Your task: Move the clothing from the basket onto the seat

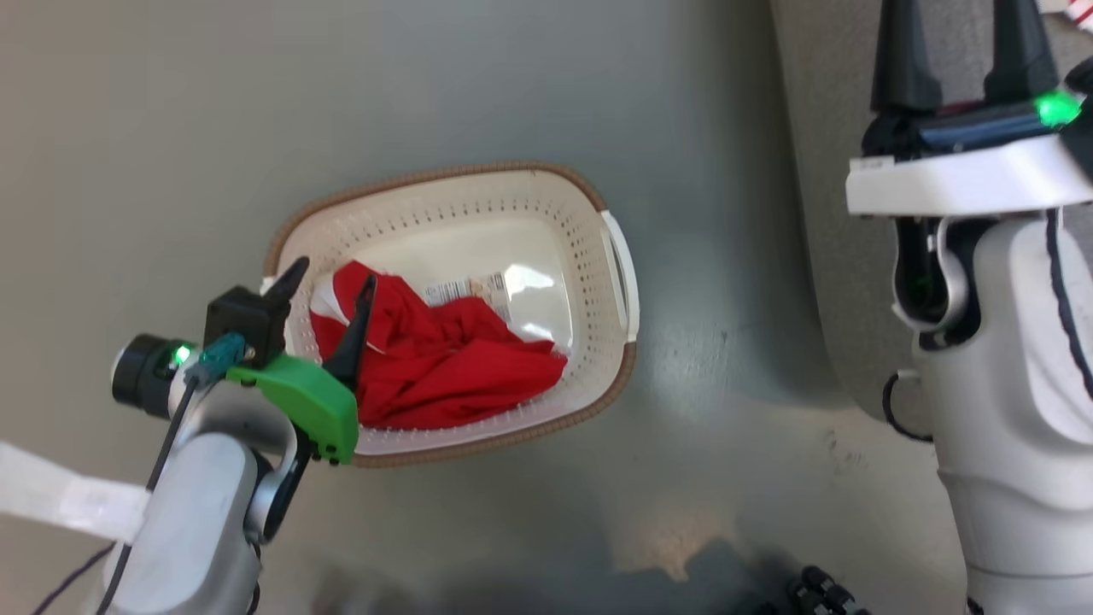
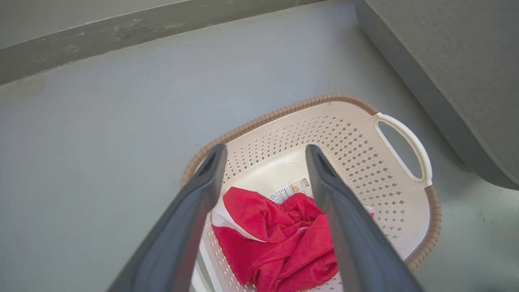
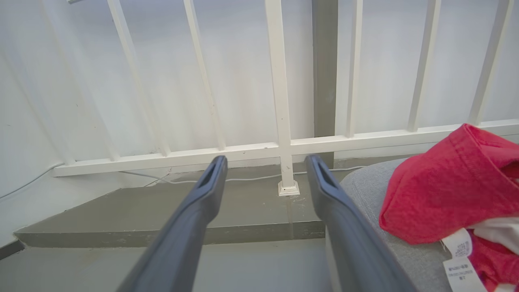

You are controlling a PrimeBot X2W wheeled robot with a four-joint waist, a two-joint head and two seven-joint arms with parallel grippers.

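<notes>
**Left tool (image 1: pixel 334 273) spread wide over the clothing (image 1: pixel 444 367) in the basket (image 1: pixel 589 256)**

The red clothing lies crumpled on the basket's floor, bunched toward the end of the basket nearest the left tool. It is soft cloth creased into loose folds, with a strip of white trim along one edge.

The left tool's two long dark fingers stand well apart and hold nothing. In the head view their tips sit over that end of the basket, one at the rim and one above the near edge of the heap. In the left wrist view the heap shows between and below them. Whether a tip touches the fabric cannot be told.

Past the heap, the bare basket floor carries a printed sticker (image 1: pixel 470 289), partly tucked under the cloth. The basket is cream-white plastic and rounded-rectangular. Its walls are pierced by rows of small holes, and a brown woven-look band runs around the rim. A white loop handle (image 1: pixel 619 273) sits at the end far from the left tool. The basket stands on a smooth grey floor (image 1: pixel 171 128).

Beyond the basket's handle end, apart from it, is the seat (image 1: pixel 820 171), which is grey woven upholstery with a rounded edge. The right tool (image 1: pixel 961 51) is over there, well away from the basket, with its fingers parted and empty. In the right wrist view a second red garment (image 3: pixel 446 190) with a white label (image 3: pixel 458 251) lies on the seat just beside one finger. A white railing (image 3: pixel 279 81) stands behind.
</notes>
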